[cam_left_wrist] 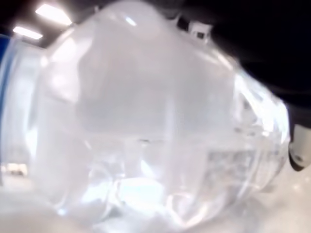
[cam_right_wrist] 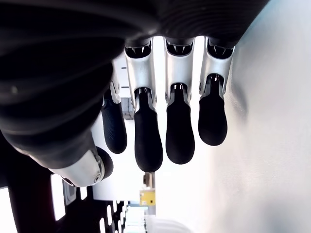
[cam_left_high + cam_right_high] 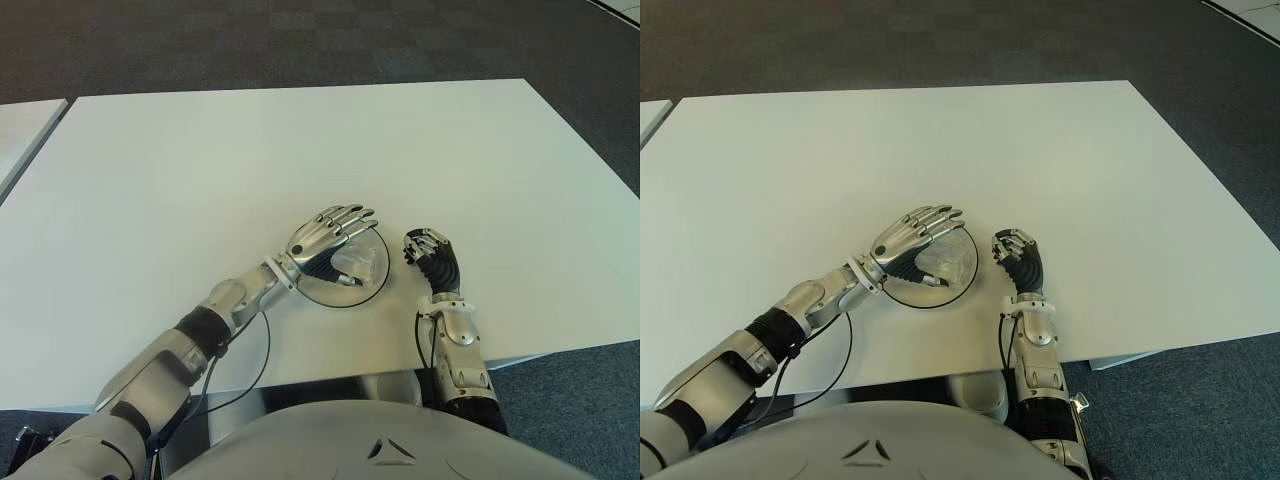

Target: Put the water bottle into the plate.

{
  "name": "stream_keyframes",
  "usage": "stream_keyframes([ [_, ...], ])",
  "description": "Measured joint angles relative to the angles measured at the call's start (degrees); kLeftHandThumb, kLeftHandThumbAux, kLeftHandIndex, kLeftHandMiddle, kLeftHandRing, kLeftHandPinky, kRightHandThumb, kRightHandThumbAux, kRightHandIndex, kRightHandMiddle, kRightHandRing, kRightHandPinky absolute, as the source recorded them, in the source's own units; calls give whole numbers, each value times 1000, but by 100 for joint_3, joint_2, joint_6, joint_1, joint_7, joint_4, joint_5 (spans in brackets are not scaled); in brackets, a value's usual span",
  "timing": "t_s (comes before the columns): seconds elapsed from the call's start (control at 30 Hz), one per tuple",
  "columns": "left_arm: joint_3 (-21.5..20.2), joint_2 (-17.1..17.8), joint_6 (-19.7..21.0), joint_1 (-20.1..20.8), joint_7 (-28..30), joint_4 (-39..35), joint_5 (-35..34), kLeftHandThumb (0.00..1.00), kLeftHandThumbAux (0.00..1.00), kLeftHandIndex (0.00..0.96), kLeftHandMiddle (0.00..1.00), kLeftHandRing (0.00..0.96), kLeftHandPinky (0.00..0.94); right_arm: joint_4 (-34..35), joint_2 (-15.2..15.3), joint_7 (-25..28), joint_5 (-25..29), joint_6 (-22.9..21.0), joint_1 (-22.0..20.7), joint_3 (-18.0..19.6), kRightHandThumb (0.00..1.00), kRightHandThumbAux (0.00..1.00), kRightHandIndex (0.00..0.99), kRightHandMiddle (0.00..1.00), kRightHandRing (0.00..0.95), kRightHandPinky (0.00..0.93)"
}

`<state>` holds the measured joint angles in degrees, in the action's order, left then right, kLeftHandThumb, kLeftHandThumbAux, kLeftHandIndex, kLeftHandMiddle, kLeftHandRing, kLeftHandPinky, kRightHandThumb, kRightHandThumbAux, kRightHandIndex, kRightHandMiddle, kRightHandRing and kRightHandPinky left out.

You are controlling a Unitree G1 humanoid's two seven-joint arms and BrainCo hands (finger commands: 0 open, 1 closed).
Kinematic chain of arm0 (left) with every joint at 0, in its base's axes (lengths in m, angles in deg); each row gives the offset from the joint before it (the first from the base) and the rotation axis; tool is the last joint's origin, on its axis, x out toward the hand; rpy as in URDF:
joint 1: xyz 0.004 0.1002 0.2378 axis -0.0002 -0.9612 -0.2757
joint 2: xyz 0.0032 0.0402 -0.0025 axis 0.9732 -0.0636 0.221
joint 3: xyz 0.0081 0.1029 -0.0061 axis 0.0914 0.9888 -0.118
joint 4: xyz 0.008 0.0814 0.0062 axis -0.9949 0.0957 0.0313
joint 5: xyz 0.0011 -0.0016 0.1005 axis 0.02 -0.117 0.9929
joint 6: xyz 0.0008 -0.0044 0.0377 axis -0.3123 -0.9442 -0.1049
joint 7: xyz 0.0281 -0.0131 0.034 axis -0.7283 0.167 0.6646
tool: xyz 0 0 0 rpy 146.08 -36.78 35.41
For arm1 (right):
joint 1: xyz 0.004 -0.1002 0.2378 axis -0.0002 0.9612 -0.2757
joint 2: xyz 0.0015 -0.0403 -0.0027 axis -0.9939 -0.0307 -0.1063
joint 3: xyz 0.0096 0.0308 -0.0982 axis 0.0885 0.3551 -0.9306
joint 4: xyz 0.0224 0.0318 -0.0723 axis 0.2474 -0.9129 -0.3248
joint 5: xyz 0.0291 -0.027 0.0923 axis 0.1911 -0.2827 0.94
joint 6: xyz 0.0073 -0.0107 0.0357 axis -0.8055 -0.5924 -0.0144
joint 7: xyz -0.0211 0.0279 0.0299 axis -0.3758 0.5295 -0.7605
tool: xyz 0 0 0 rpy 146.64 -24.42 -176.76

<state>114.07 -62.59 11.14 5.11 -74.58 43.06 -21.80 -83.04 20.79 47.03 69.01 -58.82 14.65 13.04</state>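
Water bottle: clear, lying on its side inside the plate, directly under the left hand, which shows over it with fingers stretched out nearly flat; whether they press on it or have let go cannot be told, though the left wrist view is filled by the bottle close up. Right hand: idle just beside the plate on its right, fingers curled loosely, holding nothing, over the white tabletop. Status: placement appears done; judged remaining, only lifting the left hand clear.

Clear water bottle close up, filling view
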Motion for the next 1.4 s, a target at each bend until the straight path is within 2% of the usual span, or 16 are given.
stream_keyframes([
  [0.73,-8,162,70,-93,101,-283,8,0,384,0,0,0,0,62,-29,-60,-3,-80,5,-14,706,729,437,643,640,644],
  [1.03,-12,168,177,-139,-39,-336,86,7,328,0,0,0,0,81,-30,-95,-8,-110,4,-24,705,729,437,649,642,642],
  [1.27,-110,219,222,-326,-46,-583,69,57,283,0,0,0,0,85,-28,-93,-5,-110,-1,-28,705,729,437,653,644,643],
  [1.4,-245,202,59,-472,-159,-618,-139,83,254,0,0,0,0,85,-27,-74,-1,-108,-2,-28,705,729,437,654,643,637],
])
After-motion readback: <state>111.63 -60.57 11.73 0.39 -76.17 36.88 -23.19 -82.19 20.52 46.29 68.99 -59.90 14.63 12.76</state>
